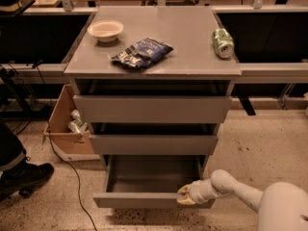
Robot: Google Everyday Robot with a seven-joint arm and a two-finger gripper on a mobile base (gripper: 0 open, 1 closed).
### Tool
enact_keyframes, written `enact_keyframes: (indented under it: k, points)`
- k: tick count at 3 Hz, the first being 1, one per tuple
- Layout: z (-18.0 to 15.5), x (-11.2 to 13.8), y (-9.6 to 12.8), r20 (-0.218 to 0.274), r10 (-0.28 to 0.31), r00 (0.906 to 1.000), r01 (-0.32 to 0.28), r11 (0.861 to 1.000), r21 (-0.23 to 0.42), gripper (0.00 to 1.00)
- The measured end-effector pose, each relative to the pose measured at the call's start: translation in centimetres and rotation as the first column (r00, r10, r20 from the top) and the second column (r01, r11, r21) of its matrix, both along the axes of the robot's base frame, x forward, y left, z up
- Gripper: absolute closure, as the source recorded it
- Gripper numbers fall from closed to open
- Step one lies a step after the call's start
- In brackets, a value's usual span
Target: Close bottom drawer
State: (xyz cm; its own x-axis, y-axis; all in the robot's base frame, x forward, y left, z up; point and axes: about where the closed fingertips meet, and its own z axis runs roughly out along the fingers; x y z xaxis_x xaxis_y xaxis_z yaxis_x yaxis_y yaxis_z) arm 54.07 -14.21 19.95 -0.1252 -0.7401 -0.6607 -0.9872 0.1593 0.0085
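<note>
The bottom drawer [144, 199] is the lowest of three grey handleless drawers in the cabinet. It stands pulled out, showing its shallow empty grey tray [154, 173]. My gripper [185, 196] is at the right end of the drawer's slim front, touching its top edge. The white arm reaches in from the lower right. The middle drawer [153, 144] and the top drawer [152, 109] stick out much less.
On the cabinet top lie a white bowl [105, 30], a dark snack bag [141, 52] and a green can [223, 43] on its side. A cardboard box [67, 124] stands on the floor left of the cabinet. A cable [67, 170] and a person's shoe [24, 177] are at the left.
</note>
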Motion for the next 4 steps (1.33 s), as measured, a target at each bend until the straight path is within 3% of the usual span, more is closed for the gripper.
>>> enact_keyframes:
  k: [1,2,3,4]
  points:
    - [0.6,1.2,0.2,0.027,0.005,0.9996,-0.005,1.000,0.003,0.68]
    - [2.0,1.9,0.6,0.061,0.017,0.9980,-0.017,1.000,0.010,0.29]
    - [7.6,4.2,0.7,0.154,0.046,0.9870,-0.049,0.999,0.011,0.06]
    - [12.0,3.6,-0.3,0.188,0.068,0.9799,-0.069,0.998,0.001,0.09]
